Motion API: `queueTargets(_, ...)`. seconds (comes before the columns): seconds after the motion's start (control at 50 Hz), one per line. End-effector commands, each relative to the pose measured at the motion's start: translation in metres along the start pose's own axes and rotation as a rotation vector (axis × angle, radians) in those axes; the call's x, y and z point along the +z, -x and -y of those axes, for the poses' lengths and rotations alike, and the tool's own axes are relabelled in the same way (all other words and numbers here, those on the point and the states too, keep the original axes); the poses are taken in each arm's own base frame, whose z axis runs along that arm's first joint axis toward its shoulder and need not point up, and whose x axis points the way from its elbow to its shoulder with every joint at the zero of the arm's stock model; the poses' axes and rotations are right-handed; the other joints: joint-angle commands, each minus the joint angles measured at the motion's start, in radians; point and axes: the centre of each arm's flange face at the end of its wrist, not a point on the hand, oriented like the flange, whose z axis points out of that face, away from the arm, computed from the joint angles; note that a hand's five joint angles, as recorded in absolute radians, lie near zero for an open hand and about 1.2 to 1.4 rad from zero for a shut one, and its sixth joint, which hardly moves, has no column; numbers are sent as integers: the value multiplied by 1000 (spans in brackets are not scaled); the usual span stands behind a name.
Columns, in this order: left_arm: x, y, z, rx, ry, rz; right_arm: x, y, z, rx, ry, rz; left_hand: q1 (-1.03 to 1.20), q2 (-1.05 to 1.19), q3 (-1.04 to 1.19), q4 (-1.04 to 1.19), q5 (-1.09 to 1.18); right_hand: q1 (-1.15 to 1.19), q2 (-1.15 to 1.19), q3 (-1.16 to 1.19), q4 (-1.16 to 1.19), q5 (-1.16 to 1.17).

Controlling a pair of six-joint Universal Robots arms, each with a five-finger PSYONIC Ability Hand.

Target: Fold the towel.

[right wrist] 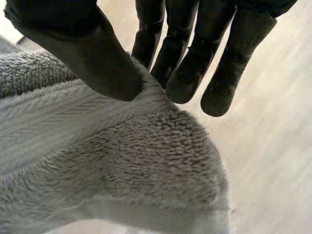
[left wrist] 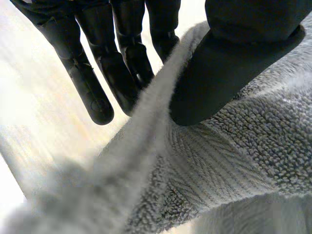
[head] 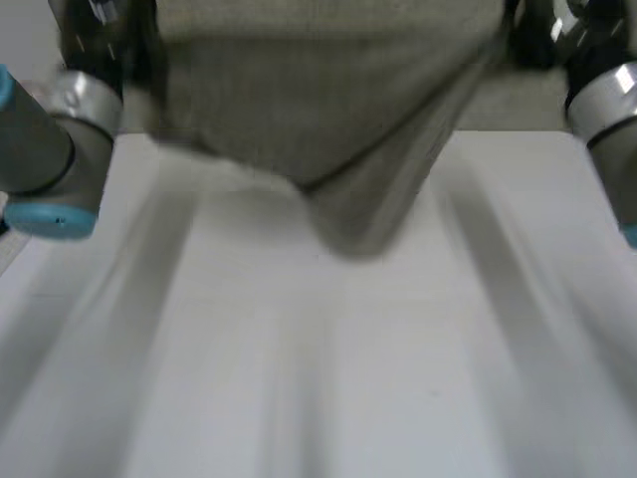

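A grey towel hangs in the air above the white table, stretched between my two arms, its lower edge sagging to a point at the middle. My left hand pinches one top corner of the towel, thumb pressed on the cloth against the fingers behind it. At the other top corner my right hand does the same: its thumb bears down on the towel with the fingers behind the hem.
The left arm's grey joint with its light-blue cap stands at the table's left side. The right arm's joint is at the right edge. Bare table top lies below the hanging towel.
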Motion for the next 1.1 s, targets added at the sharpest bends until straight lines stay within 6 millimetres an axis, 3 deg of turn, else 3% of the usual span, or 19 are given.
queueTargets(0.02, 1, 1, 44, -69, -233, 43, -2, 6, 36, -27, -159, -33, 243, 181, 184, 179, 220, 73, 73, 59, 65, 61)
queueTargets(0.06, -13, -5, 26, -89, -143, 14, -15, 24, 23, 10, -49, 27, 243, 181, 184, 179, 220, 73, 73, 59, 65, 61)
queueTargets(0.08, -14, -5, 26, -89, -142, 14, -15, 24, 23, 10, -49, 27, 243, 181, 184, 179, 220, 73, 73, 59, 65, 61)
queueTargets(0.14, -35, -16, -2, -101, -13, -29, -31, 37, 7, 26, 59, 80, 243, 181, 184, 179, 220, 73, 73, 59, 65, 61)
queueTargets(0.22, -85, -32, -54, -106, 215, -89, -67, 56, -28, -8, 232, 184, 243, 181, 184, 179, 220, 73, 73, 59, 65, 61)
queueTargets(0.24, -85, -32, -54, -106, 215, -89, -67, 56, -28, -8, 232, 185, 243, 181, 184, 179, 220, 73, 73, 59, 65, 61)
queueTargets(0.28, -110, -36, -74, -108, 310, -106, -88, 62, -44, -44, 345, 225, 243, 181, 184, 179, 220, 73, 73, 59, 65, 61)
queueTargets(0.34, -121, -38, -82, -111, 352, -115, -103, 67, -57, -62, 435, 256, 243, 181, 184, 179, 220, 73, 73, 59, 65, 61)
queueTargets(0.38, -142, -45, -96, -115, 431, -140, -131, 76, -83, -106, 596, 333, 243, 181, 184, 179, 220, 73, 73, 59, 65, 61)
queueTargets(0.4, -142, -45, -96, -115, 432, -140, -131, 76, -83, -106, 597, 333, 243, 181, 184, 179, 220, 73, 73, 59, 65, 61)
queueTargets(0.44, -164, -55, -106, -114, 510, -179, -156, 83, -98, -145, 706, 403, 243, 181, 184, 179, 220, 73, 73, 59, 65, 61)
queueTargets(0.54, -182, -63, -105, -90, 581, -233, -172, 87, -99, -157, 763, 436, 243, 181, 184, 179, 220, 73, 73, 59, 65, 61)
queueTargets(0.58, -185, -65, -102, -83, 595, -248, -174, 86, -98, -153, 767, 432, 211, 149, 152, 147, 188, -70, -70, -84, -77, -82)
queueTargets(0.62, -186, -66, -98, -75, 599, -259, -174, 84, -85, -146, 746, 414, 155, 94, 96, 92, 133, -648, -648, -662, -656, -660)
queueTargets(0.68, -184, -61, -84, -66, 587, -260, -172, 82, -77, -138, 727, 400, 50, -12, -9, -14, 27, -845, -845, -859, -852, -857)
queueTargets(0.76, -181, -57, -68, -63, 557, -253, -164, 75, -59, -83, 683, 339, -272, -334, -331, -336, -295, -1149, -1149, -1163, -1156, -1161)
queueTargets(0.88, -183, -56, -63, -62, 544, -249, -145, 49, -44, 48, 642, 200, -376, -438, -435, -440, -399, -1149, -1149, -1163, -1156, -1161)
queueTargets(1.0, -183, -55, -65, -60, 549, -248, -142, 43, -42, 192, 709, 152, -400, -461, -459, -463, -422, -1149, -1149, -1163, -1156, -1161)
queueTargets(1.1, -188, -56, -70, -62, 572, -254, -152, 33, -72, 330, 875, 113, -400, -461, -459, -463, -422, -1149, -1149, -1163, -1156, -1161)
